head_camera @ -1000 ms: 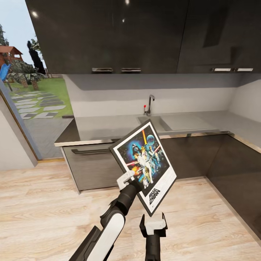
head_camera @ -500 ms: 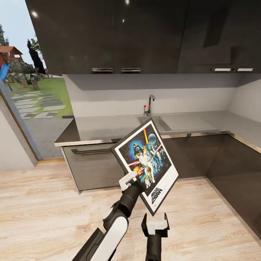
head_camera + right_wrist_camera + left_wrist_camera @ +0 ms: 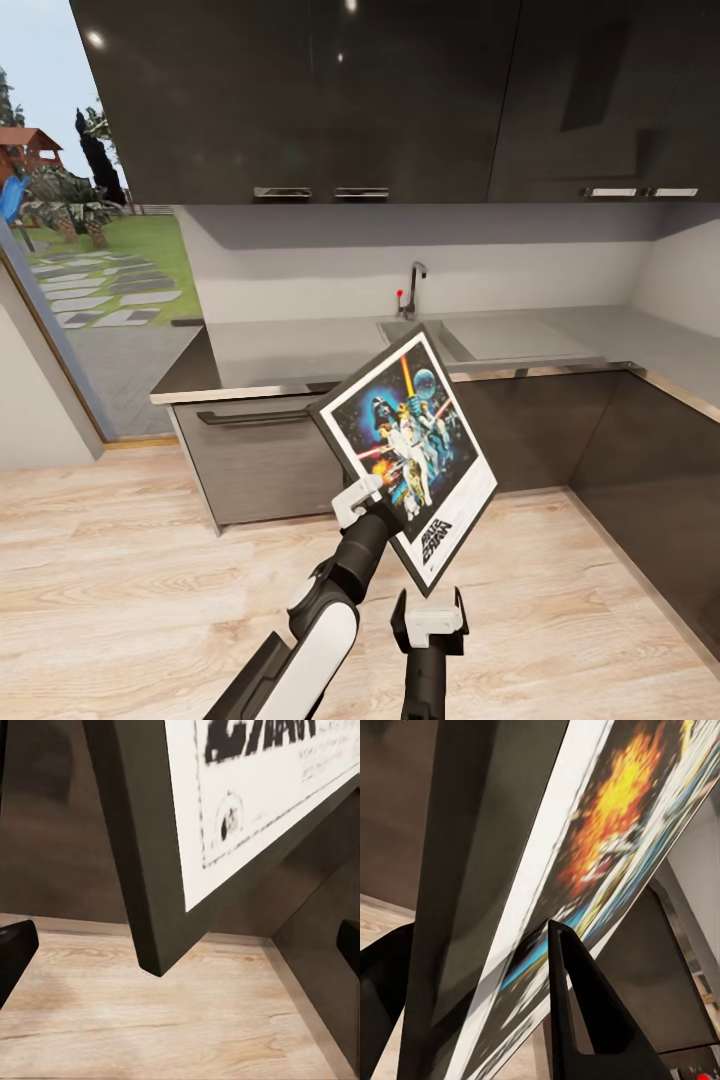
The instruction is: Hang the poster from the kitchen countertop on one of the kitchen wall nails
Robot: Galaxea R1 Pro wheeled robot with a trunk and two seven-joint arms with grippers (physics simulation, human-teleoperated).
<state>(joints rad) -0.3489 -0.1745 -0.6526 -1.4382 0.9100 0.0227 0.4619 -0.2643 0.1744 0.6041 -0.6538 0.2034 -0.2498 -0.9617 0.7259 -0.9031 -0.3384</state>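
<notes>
nearest the robot, the right gripper [image 3: 430,625] is being held upright and empty, its fingers spread wide, just below the lowest corner of the poster [image 3: 410,450] and apart from it; in the right wrist view that corner [image 3: 154,960] is seen hanging over open wooden floor [image 3: 187,1027]. beside it, the left arm [image 3: 320,620] is being stretched forward and up, and the left gripper [image 3: 362,497] is being kept closed on the poster's lower-left edge; in the left wrist view the frame [image 3: 502,892] is being pinched between the two dark fingers [image 3: 577,1012]. the poster is being carried in the air, tilted counterclockwise, its art facing the head camera. bare floor [image 3: 110,560] is lying open on both sides of the arms. further off, the kitchen countertop [image 3: 290,350] is running along the wall, with the sink [image 3: 440,338] and tap [image 3: 413,285] behind the poster's top corner. dark lower cabinets [image 3: 640,470] are closing the right side, and upper cabinets [image 3: 300,100] are hanging above.
</notes>
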